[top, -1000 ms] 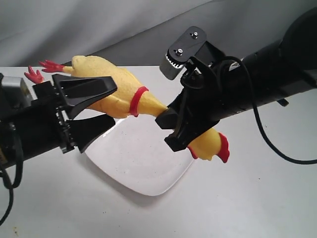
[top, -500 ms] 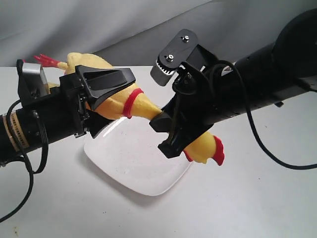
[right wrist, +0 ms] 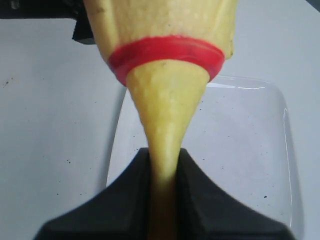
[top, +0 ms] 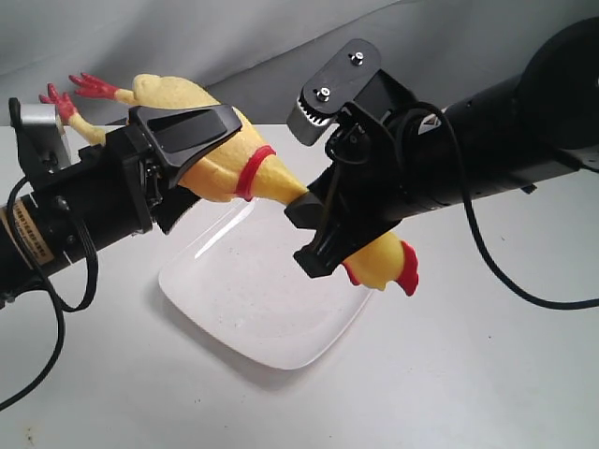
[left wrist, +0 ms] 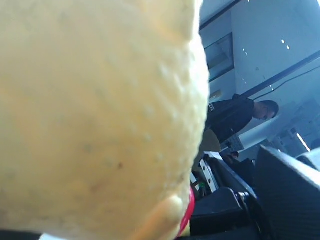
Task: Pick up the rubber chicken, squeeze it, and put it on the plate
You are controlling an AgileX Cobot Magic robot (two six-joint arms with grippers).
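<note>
The yellow rubber chicken (top: 217, 176) hangs in the air over the white plate (top: 262, 309), tilted with its red feet (top: 80, 89) high on the left and its head (top: 384, 267) low on the right. My left gripper (top: 211, 164) is shut across its plump body, which fills the left wrist view (left wrist: 100, 110). My right gripper (top: 309, 234) is shut on the thin neck (right wrist: 167, 125), just past the red collar (right wrist: 165, 52). In the right wrist view its black fingers (right wrist: 125, 200) press the neck from both sides, and the plate (right wrist: 250, 150) lies beneath.
The plate rests on a white table (top: 487, 374) speckled with small dark spots. A grey backdrop (top: 234, 47) rises behind it. Black cables (top: 505, 271) loop from both arms. A person (left wrist: 245, 112) stands in the far background of the left wrist view.
The left gripper's fingers, spread wide a second ago, have closed on the chicken's body and moved right and up. The feet end has risen and the head end has lifted slightly.
</note>
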